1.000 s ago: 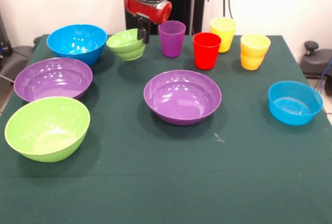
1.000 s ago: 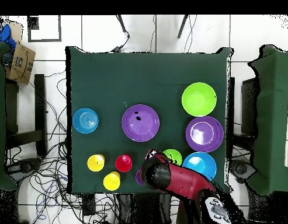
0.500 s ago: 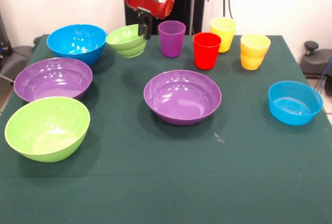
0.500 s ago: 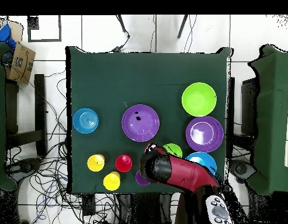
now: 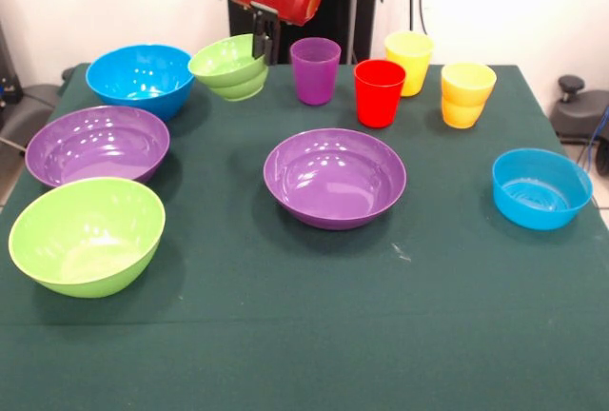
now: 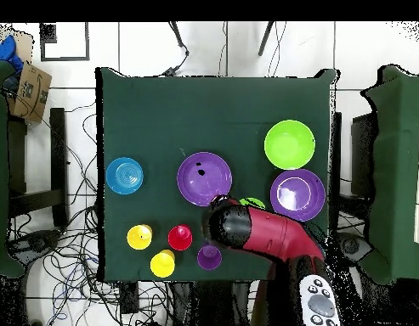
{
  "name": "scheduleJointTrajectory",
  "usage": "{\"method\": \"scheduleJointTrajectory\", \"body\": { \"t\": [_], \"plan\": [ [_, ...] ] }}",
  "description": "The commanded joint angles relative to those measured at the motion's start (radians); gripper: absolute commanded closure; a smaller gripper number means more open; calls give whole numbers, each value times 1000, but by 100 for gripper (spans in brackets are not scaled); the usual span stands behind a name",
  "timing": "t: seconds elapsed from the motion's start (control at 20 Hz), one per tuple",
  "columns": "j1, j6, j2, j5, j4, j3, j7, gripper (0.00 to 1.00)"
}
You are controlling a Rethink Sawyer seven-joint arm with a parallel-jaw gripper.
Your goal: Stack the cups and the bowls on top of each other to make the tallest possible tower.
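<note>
My gripper [image 5: 259, 47] pinches the rim of the small green bowl [image 5: 226, 68], holding it tilted above the green table [image 5: 304, 335] (left of centre in the front view), between the large blue bowl [image 5: 140, 78] and the purple cup [image 5: 315, 69]. A large purple bowl [image 5: 334, 178] sits at mid-table.

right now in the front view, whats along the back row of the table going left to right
large blue bowl → small green bowl held up tilted by the hand → purple cup → red cup → yellow cup → another yellow cup
</note>
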Motion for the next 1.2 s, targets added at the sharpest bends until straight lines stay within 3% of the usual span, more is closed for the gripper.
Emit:
{"method": "scheduleJointTrajectory", "body": {
  "t": [0.05,0.5,1.2],
  "plan": [
    [40,141,13,22,-131,101,43,100],
    [85,184,81,36,-249,96,82,100],
    [173,208,124,54,-308,54,111,100]
  ]
}}
